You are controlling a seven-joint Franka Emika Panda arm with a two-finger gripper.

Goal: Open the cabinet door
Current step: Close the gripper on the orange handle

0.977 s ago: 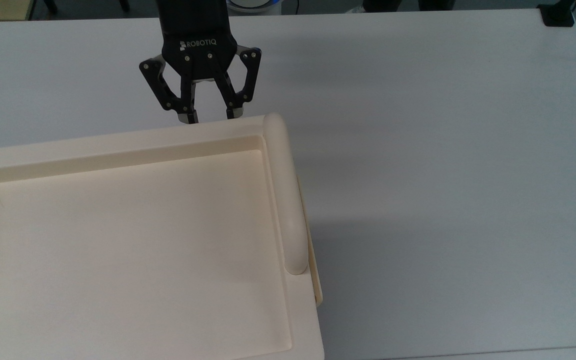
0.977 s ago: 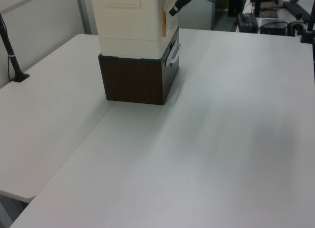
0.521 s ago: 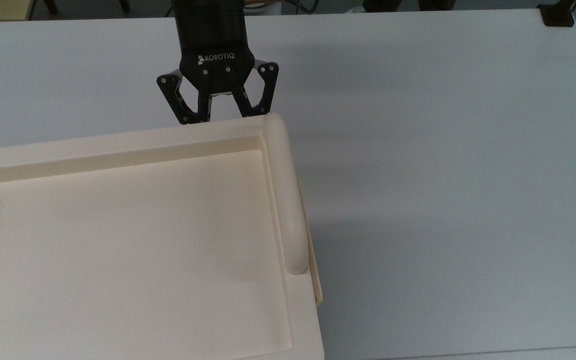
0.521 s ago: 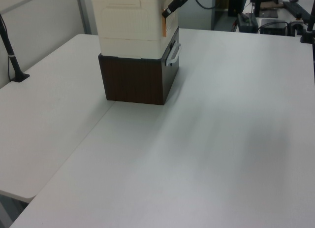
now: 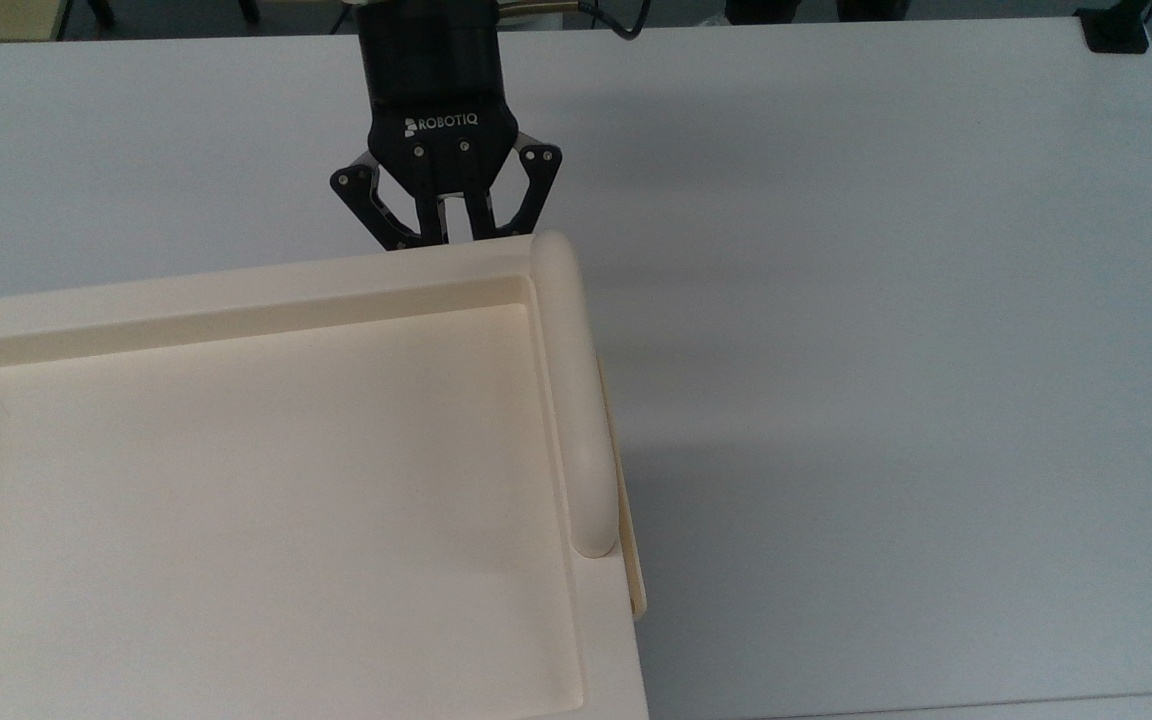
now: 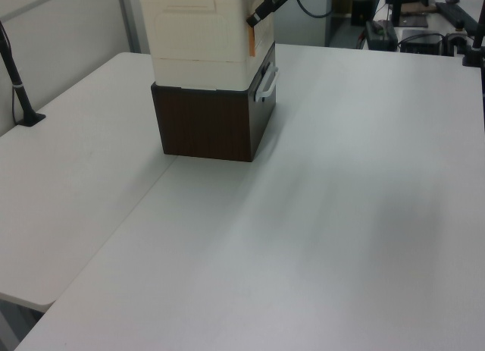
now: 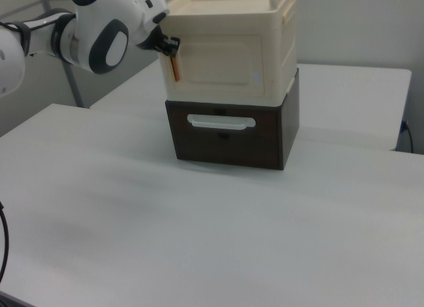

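Black end effector (image 5: 454, 236) seemingly narrower, nearer cabinet (image 5: 236, 480)

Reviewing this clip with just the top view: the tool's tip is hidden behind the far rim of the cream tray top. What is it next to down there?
Observer: In the right view the tool is at the right view's left edge of the cabinet door, just above a thin orange strip on that edge.
Operator: Is the door open at all?
Observer: No; in the right view it sits flush in the front of the cabinet.
Operator: What does the cabinet stand on?
Observer: A dark brown box with a white handle, on the table.
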